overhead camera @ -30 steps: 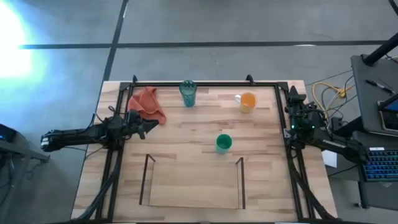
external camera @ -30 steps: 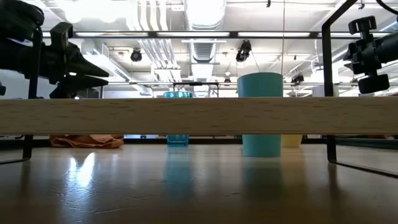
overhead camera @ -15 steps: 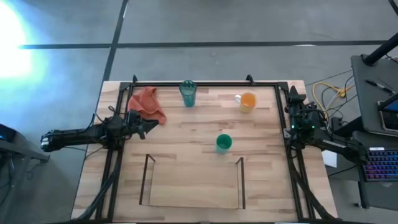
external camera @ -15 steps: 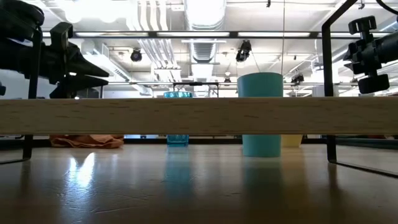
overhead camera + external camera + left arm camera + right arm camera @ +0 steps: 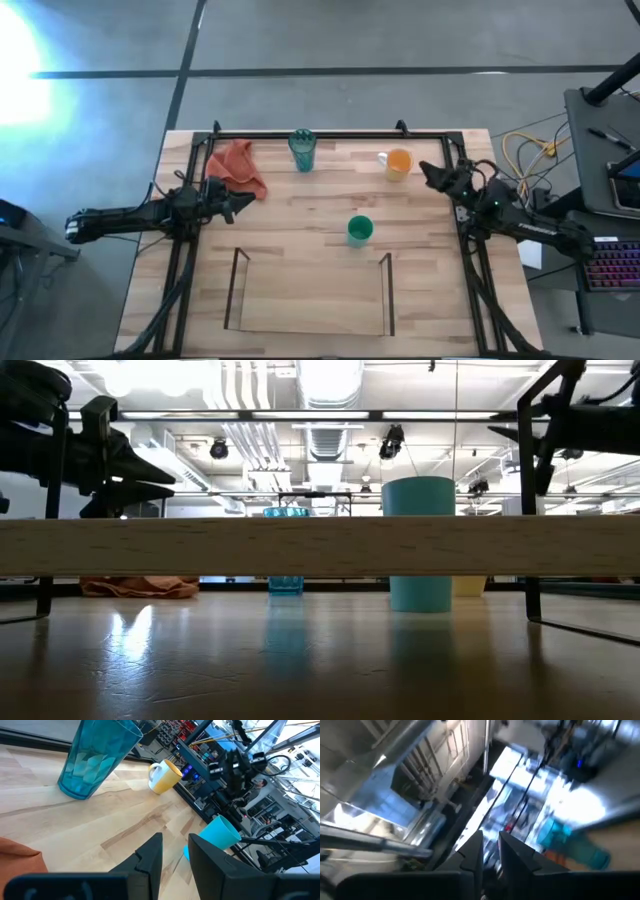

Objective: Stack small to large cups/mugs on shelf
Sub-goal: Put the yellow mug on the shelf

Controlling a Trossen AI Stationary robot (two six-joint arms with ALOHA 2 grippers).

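The small green cup (image 5: 360, 230) stands upright on the table's middle, just beyond the shelf (image 5: 237, 290), a raised wooden board on black metal legs at the near edge. The orange mug (image 5: 398, 163) with its white handle stands at the far right. The ribbed teal tumbler (image 5: 302, 150) stands at the far middle. All three also show in the left wrist view: tumbler (image 5: 95, 760), mug (image 5: 165, 774), cup (image 5: 217, 835). My left gripper (image 5: 235, 204) is slightly open and empty at the table's left, beside the red-orange cloth. My right gripper (image 5: 424, 171) is slightly open and empty, held above the table just right of the mug.
A red-orange cloth (image 5: 238, 168) lies at the far left. A black metal frame (image 5: 330, 135) runs along the table's far, left and right sides. Bare wood lies between the cups and on the shelf. A keyboard and cables sit off the table's right.
My right gripper has swung out from its place at the table's right edge toward the table's left, ending close to the orange mug, and has turned about. The cups, the cloth and my left arm have kept still.
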